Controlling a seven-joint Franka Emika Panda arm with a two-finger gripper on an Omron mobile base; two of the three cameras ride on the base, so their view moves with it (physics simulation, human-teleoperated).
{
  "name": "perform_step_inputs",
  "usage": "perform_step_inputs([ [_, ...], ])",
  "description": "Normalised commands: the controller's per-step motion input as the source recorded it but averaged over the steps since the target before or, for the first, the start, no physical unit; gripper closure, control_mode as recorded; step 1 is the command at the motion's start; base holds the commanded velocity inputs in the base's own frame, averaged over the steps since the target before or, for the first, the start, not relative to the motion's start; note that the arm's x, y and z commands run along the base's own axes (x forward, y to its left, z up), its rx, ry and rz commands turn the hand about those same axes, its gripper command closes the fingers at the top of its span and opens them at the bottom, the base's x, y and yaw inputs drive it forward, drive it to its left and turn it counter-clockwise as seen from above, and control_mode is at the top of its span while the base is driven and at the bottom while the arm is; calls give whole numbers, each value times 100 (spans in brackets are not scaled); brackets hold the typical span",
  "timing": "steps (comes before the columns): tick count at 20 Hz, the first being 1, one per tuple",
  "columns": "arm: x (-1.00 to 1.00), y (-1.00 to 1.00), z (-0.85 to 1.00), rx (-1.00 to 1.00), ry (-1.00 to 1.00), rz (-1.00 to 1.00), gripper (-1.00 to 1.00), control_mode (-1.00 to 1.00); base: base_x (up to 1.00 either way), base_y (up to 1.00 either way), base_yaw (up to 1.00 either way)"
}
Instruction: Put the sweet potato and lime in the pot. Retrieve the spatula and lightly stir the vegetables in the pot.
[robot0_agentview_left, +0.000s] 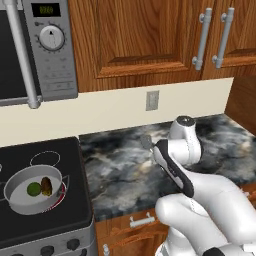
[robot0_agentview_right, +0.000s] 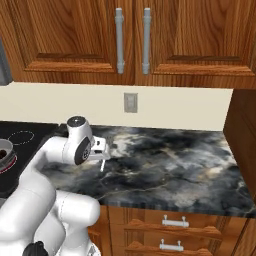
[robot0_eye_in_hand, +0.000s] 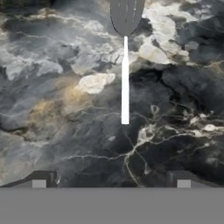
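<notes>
A: Reaching for the spatula (robot0_eye_in_hand: 125, 74) now; it lies flat on the counter (robot0_eye_in_hand: 52, 109) straight ahead of my gripper (robot0_eye_in_hand: 111, 183), jaws spread wide, nothing held.

B: Best way in?

A: I'd straddle the white handle mid-length, then close. Lime (robot0_agentview_left: 33, 188) and sweet potato (robot0_agentview_left: 46, 185) sit in the pot (robot0_agentview_left: 34, 190), off to my left

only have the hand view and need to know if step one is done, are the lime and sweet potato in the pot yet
observer: yes, the lime and the sweet potato lie side by side inside the pot.
operator: where's the pot
observer: on the stove, to the left of the marble counter.
operator: how does the end effector stand to the spatula
observer: the end effector hangs open above the spatula, clear of it; the spatula lies flat on the counter, near the stove side.
</notes>
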Motion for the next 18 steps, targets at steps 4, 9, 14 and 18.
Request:
perform_step_inputs([
  [4, 92, 3, -31, 0, 0, -16, -100, -100, 0, 0, 0],
  [9, 45, -20, -14, 0, 2, -1, -100, -100, 0, 0, 0],
  [14, 24, -22, -10, 0, 9, 0, -100, -100, 0, 0, 0],
  [18, 1, 0, -22, 0, 13, 0, -100, -100, 0, 0, 0],
])
